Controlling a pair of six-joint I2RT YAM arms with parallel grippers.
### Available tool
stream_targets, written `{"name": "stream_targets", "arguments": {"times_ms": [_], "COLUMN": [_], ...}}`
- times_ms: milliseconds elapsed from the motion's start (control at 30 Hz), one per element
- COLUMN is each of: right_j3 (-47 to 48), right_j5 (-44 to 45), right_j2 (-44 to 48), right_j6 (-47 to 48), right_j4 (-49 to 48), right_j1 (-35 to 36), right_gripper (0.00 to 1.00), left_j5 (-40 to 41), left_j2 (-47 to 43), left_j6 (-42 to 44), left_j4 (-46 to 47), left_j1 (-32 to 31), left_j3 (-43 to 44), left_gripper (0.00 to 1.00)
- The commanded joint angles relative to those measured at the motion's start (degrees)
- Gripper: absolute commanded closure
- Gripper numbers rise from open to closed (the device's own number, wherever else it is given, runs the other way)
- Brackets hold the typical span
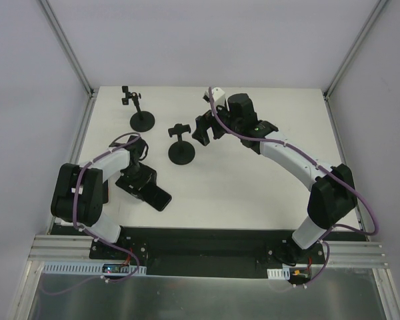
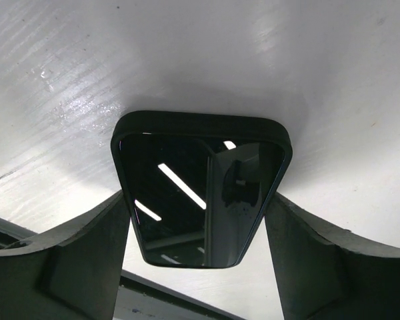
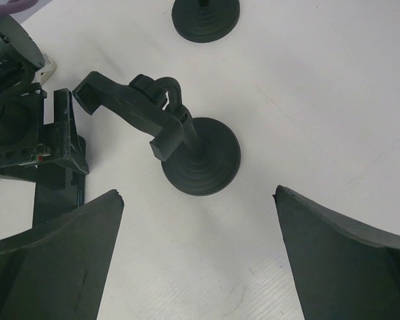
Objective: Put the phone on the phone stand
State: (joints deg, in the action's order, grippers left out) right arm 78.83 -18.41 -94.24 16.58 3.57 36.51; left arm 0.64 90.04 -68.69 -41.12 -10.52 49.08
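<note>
The black phone lies low over the table at the front left, between the fingers of my left gripper. In the left wrist view the phone shows its glossy screen, and my left gripper has a finger against each long edge, shut on it. A black phone stand with a round base and a clamp head stands at mid-table. My right gripper is open and empty just right of it. In the right wrist view the stand stands just ahead of my open right gripper.
A second black phone stand stands at the back left; its base shows at the top of the right wrist view. The left arm's wrist is close to the left of the near stand. Grey walls enclose the white table.
</note>
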Motion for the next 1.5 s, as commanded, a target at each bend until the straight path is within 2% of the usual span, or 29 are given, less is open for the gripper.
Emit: {"name": "stream_targets", "arguments": {"times_ms": [0, 33, 67, 100, 167, 200, 300, 500, 667, 733, 933, 1067, 1200, 1467], "right_j3": [-0.25, -0.43, -0.52, -0.78, -0.96, -0.87, -0.87, -1.57, -3.41, -4.99, -20.89, -25.56, -24.69, -25.65], "right_j5": [0.92, 0.92, 0.92, 1.1, 1.62, 2.32, 4.86, 10.76, 11.46, 13.31, 22.71, 26.94, 25.09, 26.51], "right_j2": [3.26, 3.62, 3.88, 4.58, 5.72, 6.17, 8.01, 11.0, 12.23, 12.67, 15.93, 14.0, 10.4, 5.38], "right_j6": [0.82, 0.82, 0.74, 0.47, 0.12, -0.23, -0.93, -8.04, -15.76, -17.88, -20.09, -19.22, -17.55, -14.56], "right_j4": [-0.5, -0.41, -0.41, -0.41, -0.15, 0.64, 1.61, 1.26, -1.9, -3.04, -19.46, -29.38, -32.75, -34.07], "right_j1": [-0.21, -0.21, -0.21, -0.13, -0.13, -0.13, 0.31, 0.67, 2.16, 4.79, 17.09, 23.85, 25.62, 26.42], "right_gripper": [0.0, 0.0, 0.0, 0.0, 0.0, 0.0, 0.0, 0.04, 0.03, 0.02, 0.02, 0.02, 0.02, 0.03], "left_j5": [7.08, 7.7, 8.49, 9.45, 10.08, 10.6, 11.22, 11.93, 2.63, 1.21, -7.14, -12.93, -16.81, -20.77], "left_j2": [-1.44, -1.53, -1.45, -1.36, -1.53, -1.79, -4.25, -16.72, -32.71, -37.71, -45.82, -45.05, -41.53, -38.53], "left_j6": [-2.94, -3.21, -3.21, -3.21, -2.77, -2.68, -1.63, 3.64, 13.75, 15.94, 26.66, 31.94, 36.24, 41.44], "left_j4": [-3.52, -3.44, -3.44, -3.35, -3.35, -3.35, -3.26, -1.69, 6.23, 7.11, 11.76, 15.72, 17.12, 24.86], "left_j1": [-0.46, -0.64, -0.81, -0.81, -0.9, -0.99, -1.25, -2.22, -2.31, -2.22, -2.22, -2.22, -2.31, -2.31], "left_j3": [-2.58, -2.85, -3.02, -2.94, -3.02, -3.11, -3.64, -5.31, -6.54, -4.97, -0.23, 4.52, 8.57, 5.24], "left_gripper": [0.36, 0.4, 0.51, 0.73, 0.97, 1.0, 1.0, 1.0, 1.0, 1.0, 1.0, 1.0, 1.0, 1.0]}}
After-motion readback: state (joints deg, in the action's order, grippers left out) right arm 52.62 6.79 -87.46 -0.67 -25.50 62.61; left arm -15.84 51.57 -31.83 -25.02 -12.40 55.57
